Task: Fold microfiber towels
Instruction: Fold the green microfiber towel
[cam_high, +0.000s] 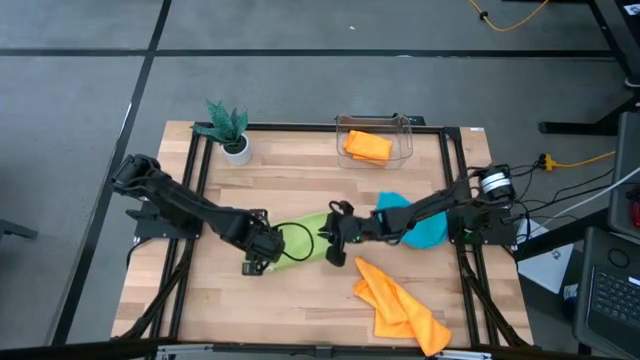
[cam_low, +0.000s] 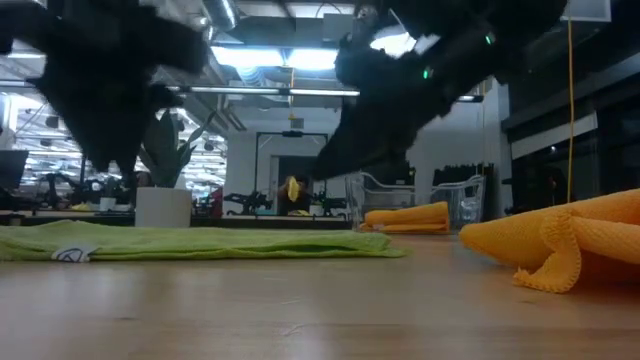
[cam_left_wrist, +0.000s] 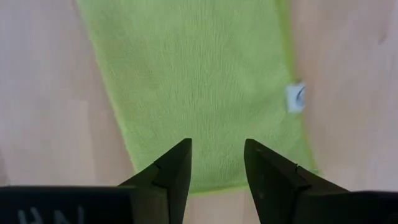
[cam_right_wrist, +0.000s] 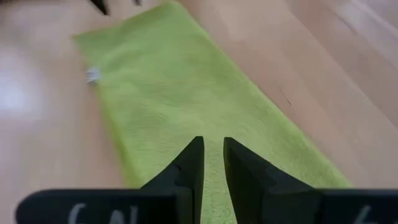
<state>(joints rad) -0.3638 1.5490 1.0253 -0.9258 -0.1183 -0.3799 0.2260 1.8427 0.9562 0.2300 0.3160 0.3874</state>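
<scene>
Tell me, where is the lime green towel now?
In the high view, the lime green towel lies flat mid-table, between the left gripper and right gripper, left of the teal towel.

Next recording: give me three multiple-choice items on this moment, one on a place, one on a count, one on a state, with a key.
1. Where does the folded orange microfiber towel lie?
A. In the clear plastic bin
B. Under the small green plant in a white pot
C. On the floor

2. How many orange towels show on the wooden table, bin included?
A. One
B. Two
C. Four

3. How does the lime green microfiber towel lie?
A. Crumpled in a ball
B. Hanging from a gripper
C. Flat in a long strip

Key
1 A: the high view shows it inside the bin at the table's far edge.
2 B: one in the bin, one loose orange towel near the front edge.
3 C: it lies flat under the left gripper and the right gripper, neither holding it.
</scene>
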